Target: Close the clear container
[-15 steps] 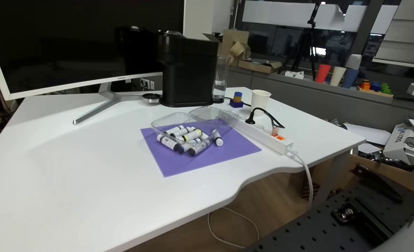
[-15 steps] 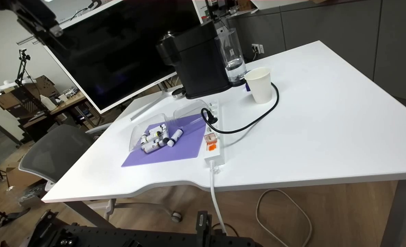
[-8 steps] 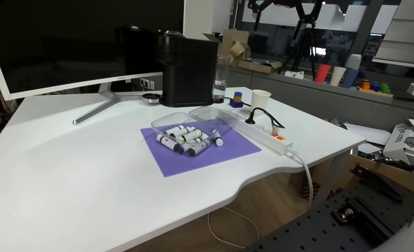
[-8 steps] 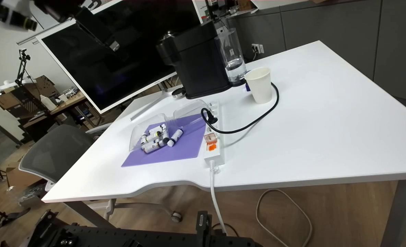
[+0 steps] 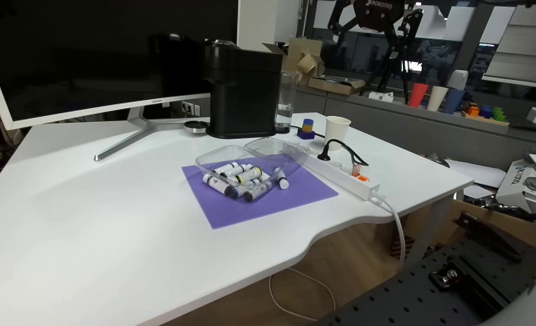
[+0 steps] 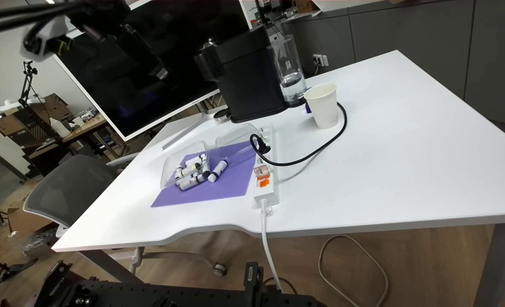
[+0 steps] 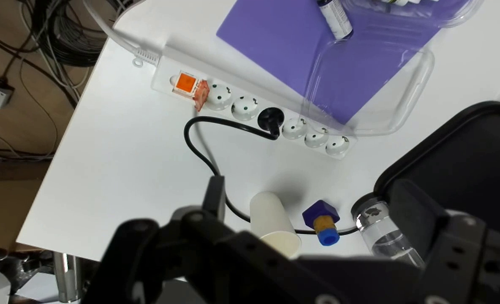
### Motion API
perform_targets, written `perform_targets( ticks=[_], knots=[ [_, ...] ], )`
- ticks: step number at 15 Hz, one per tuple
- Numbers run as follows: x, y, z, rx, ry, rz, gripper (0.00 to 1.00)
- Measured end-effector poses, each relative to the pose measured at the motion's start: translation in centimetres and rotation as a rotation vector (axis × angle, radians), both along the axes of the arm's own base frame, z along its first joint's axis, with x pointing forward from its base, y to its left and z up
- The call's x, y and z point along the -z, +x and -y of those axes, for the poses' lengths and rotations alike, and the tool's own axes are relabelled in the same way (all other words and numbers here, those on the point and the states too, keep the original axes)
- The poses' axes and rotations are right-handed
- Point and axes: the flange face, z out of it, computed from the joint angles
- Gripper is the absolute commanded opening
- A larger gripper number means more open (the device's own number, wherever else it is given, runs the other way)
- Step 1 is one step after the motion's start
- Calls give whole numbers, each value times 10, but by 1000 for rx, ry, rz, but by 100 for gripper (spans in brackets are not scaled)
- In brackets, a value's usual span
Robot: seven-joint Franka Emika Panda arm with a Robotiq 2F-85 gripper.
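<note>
**Spread fingers (image 7: 419, 213) hang high over the desk (image 7: 119, 181); clear container (image 5: 225, 154) lies open**

The fingers stand wide apart, released, their blurred tips framing a paper cup (image 7: 271, 215) and a small stack of blocks (image 7: 324, 219) below in the wrist view. Dark linkage covers part of the cup's mouth, and one finger hides some of a clear water vessel (image 7: 385, 232). In an exterior view the fingers point downward near the top edge, well above the desk. In an exterior view the arm (image 6: 103, 19) shows at the upper left, blurred and cropped; one finger slants across the black monitor (image 6: 193, 51), dark on dark, its outline hard to make out.

Well apart from the fingers, the clear container sits on a purple mat (image 5: 268, 210). Its lid (image 7: 368, 90) lies back beside it, a corner overlapping the white power strip (image 7: 256, 101); whether the two touch cannot be told, nor whether a hinge joins lid and tub. White bottles (image 5: 250, 174) show through the clear wall, and a lone bottle (image 7: 338, 21) lies outside, at the lid's edge. The wrist view cuts the tub off at the top and the black machine (image 7: 465, 156) at the right.
</note>
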Motion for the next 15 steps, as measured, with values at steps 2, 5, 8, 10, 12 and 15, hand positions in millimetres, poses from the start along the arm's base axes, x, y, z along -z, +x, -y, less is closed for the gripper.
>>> perform_targets(
  ticks=[2,5,8,10,12,15],
  knots=[
    [-3,2,-2,12,-4,53,100],
    [-9,8,6,96,23,183,100],
    [3,13,22,184,51,257,100],
    [24,15,32,235,81,256,100],
    [47,18,40,283,122,226,100],
    [74,30,45,314,176,174,100]
  ],
)
